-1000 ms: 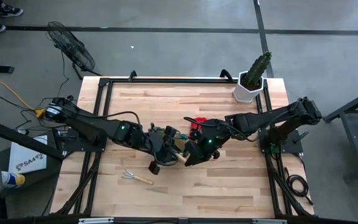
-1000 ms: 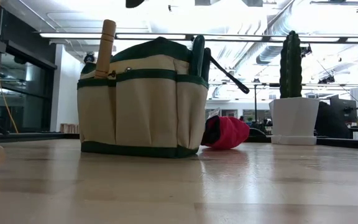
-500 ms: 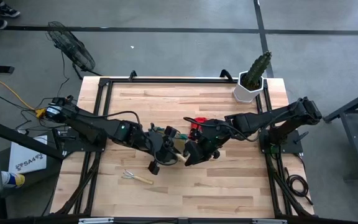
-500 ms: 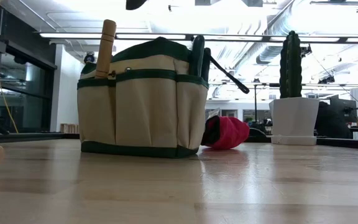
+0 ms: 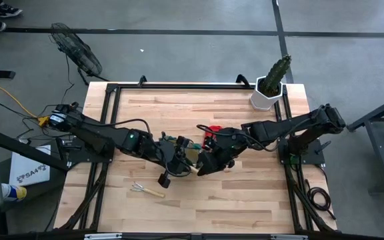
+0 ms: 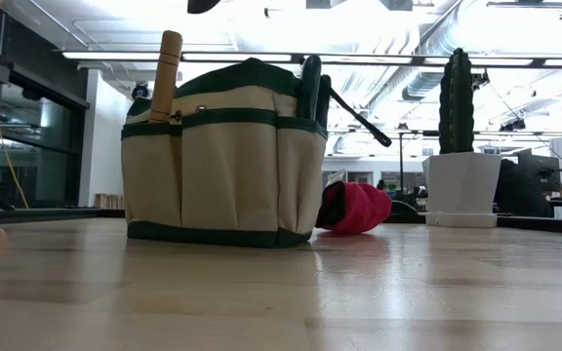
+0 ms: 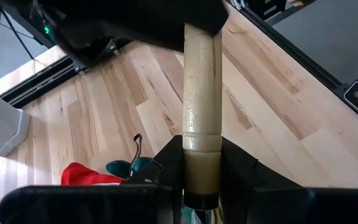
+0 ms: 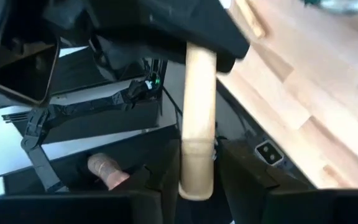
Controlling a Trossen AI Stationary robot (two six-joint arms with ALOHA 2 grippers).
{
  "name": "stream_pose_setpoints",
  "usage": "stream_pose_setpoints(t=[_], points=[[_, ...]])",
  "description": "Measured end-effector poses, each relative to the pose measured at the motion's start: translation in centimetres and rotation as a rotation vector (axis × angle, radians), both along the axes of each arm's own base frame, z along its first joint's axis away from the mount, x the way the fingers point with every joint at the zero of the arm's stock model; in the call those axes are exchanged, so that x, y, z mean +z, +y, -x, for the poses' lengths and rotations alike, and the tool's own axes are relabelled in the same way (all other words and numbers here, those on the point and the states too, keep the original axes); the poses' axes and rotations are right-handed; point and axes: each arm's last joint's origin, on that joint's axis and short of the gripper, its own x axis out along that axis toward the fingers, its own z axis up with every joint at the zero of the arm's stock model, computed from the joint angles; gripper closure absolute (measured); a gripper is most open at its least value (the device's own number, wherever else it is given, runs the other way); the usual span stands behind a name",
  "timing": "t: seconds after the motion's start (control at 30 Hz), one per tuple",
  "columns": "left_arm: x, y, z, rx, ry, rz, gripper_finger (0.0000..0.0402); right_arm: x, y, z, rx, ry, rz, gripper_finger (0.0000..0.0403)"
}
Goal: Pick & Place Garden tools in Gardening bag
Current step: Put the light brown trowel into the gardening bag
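Basically, you've got both hands meeting mid-frame in the high view, sharing one wooden-handled tool (image 7: 202,93). The left hand (image 5: 179,159) comes in from the picture's left and the right hand (image 5: 209,160) from the picture's right. The handle's long axis runs roughly left-to-right between them, so each hand sits at one end.

In the left wrist view the left hand is pinching the handle, with a finger pressed against each side. In the right wrist view the handle passes through the right hand, but I cannot tell whether it grips or only brackets it.

The gardening bag (image 6: 222,166) stands upright at centre-left of the low view, right under where the hands meet. The arms mostly cover it from above. It's already carrying tools in its pockets.

My read is that the tool needs to tip from lying across to pointing down into the bag, and the left hand looks the firmer holder for that.

The hand rake (image 5: 145,190) lies on the desk (image 5: 245,200) at lower left of the hands, nearer your left arm.
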Motion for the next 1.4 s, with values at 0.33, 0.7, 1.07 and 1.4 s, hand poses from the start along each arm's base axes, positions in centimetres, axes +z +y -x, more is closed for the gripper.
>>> stream_pose_setpoints(t=[0.33, 0.7, 1.07, 1.4], points=[[0.4, 0.2, 0.4, 0.045, 0.004, 0.044, 0.0342, 2.2, -0.7, 2.8, -0.038, -0.058, 0.124, 0.0289], [4.8, 1.5, 3.7, 0.152, -0.152, 0.197, 0.0342, 5.2, -0.3, 8.5, -0.259, -0.155, 0.533, 0.0290], [7.9, 3.1, 3.3, 0.086, -0.362, 0.452, 0.0342, 7.8, 1.5, 8.4, -0.206, -0.506, 0.861, 0.0290], [8.2, 3.6, 2.9, 0.113, -0.407, 0.476, 0.0342, 10.7, -0.1, 8.5, -0.194, -0.625, 1.021, 0.0302]])
